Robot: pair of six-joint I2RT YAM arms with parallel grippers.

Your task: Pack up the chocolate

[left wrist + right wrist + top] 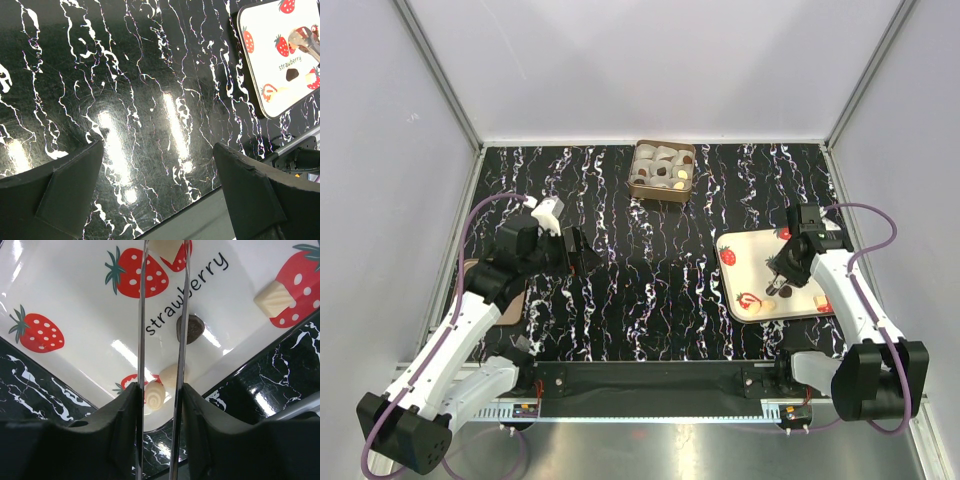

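Our right gripper (782, 272) is clamped on metal tongs (141, 340). Their tips straddle a cream chocolate (167, 249) straight ahead on the strawberry tray (60, 280), though we cannot tell if they pinch it. We judge a centred, gentle squeeze and a straight lift best, clearing the dark chocolate (190, 329) just right of the blades. Our left gripper (157, 190) hangs apart, empty.

We find the cell lit brightly and evenly from overhead. The glossy black, white-veined tabletop (150, 60) carries three long streaks of glare in the left wrist view; softer highlights sit on the shiny white strawberry-printed tray (65, 285). The slim polished metal tongs (141, 315) gripped by the right claw (160, 392) mirror their surroundings. That claw's black fingers (110, 435) read slightly soft. Shadows are faint.
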